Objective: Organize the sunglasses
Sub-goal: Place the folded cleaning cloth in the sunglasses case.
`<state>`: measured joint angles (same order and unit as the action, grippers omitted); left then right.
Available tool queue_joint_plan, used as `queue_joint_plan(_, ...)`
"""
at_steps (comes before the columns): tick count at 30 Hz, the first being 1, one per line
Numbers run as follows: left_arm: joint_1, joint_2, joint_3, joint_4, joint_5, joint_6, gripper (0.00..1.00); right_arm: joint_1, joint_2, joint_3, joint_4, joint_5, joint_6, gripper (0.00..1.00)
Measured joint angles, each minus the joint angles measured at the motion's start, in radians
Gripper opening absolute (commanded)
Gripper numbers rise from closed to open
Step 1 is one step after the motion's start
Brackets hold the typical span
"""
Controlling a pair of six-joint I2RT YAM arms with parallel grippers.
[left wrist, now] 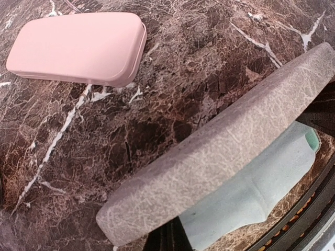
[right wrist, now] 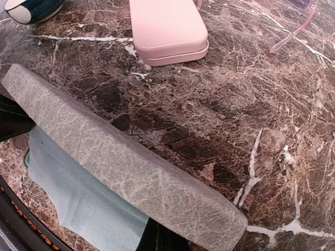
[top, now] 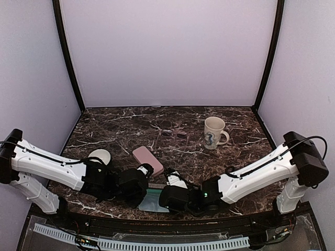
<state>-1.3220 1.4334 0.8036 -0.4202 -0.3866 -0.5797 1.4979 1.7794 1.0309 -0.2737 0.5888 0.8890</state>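
Observation:
The sunglasses point(top: 174, 135) with the translucent pink frame lie on the marble table point(top: 120, 125) at mid depth, left of a mug; one pink temple arm point(right wrist: 293, 34) shows in the right wrist view. An oblong grey case point(left wrist: 220, 151) point(right wrist: 125, 167) stands open near the front edge with a light blue cloth point(left wrist: 261, 193) point(right wrist: 84, 204) in it. My left gripper point(top: 145, 171) point(left wrist: 167, 238) and right gripper point(top: 171, 178) point(right wrist: 157, 240) are both shut, one at each end of the grey case. Their dark tips are mostly hidden behind it, so I cannot tell whether they touch it.
A closed pink case point(top: 147, 157) point(left wrist: 78, 47) point(right wrist: 167, 26) lies just beyond the grippers. A white mug point(top: 213, 132) with a blue mark stands at the right. A small white round dish point(top: 99, 156) sits at the left. The table's front edge is just in front of the cloth.

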Motion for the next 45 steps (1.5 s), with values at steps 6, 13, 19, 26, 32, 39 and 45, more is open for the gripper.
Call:
queue_joint_plan(6,0.005,0.008,0.0,0.012,-0.006,0.01,0.0,0.0,0.013,0.006,-0.006,0.014,-0.002,0.0)
queue_joint_plan(13,0.013,0.026,0.0,0.028,-0.026,0.023,0.0,-0.006,0.041,0.029,-0.023,0.023,-0.005,0.0)
queue_joint_plan(19,0.018,0.043,0.0,0.042,-0.035,0.031,0.0,-0.007,0.055,0.039,-0.033,0.038,-0.005,0.0)
queue_joint_plan(26,0.018,0.046,-0.002,0.062,-0.05,0.032,0.0,-0.007,0.063,0.046,-0.047,0.048,-0.005,0.0)
queue_joint_plan(32,0.018,0.046,-0.011,0.09,-0.06,0.04,0.0,-0.005,0.069,0.051,-0.057,0.067,-0.005,0.0)
queue_joint_plan(39,0.018,0.048,-0.035,0.118,-0.058,0.045,0.0,0.002,0.088,0.062,-0.064,0.084,-0.004,0.0)
queue_joint_plan(45,0.014,0.048,-0.058,0.135,-0.047,0.038,0.01,0.006,0.089,0.064,-0.064,0.085,-0.003,0.04)
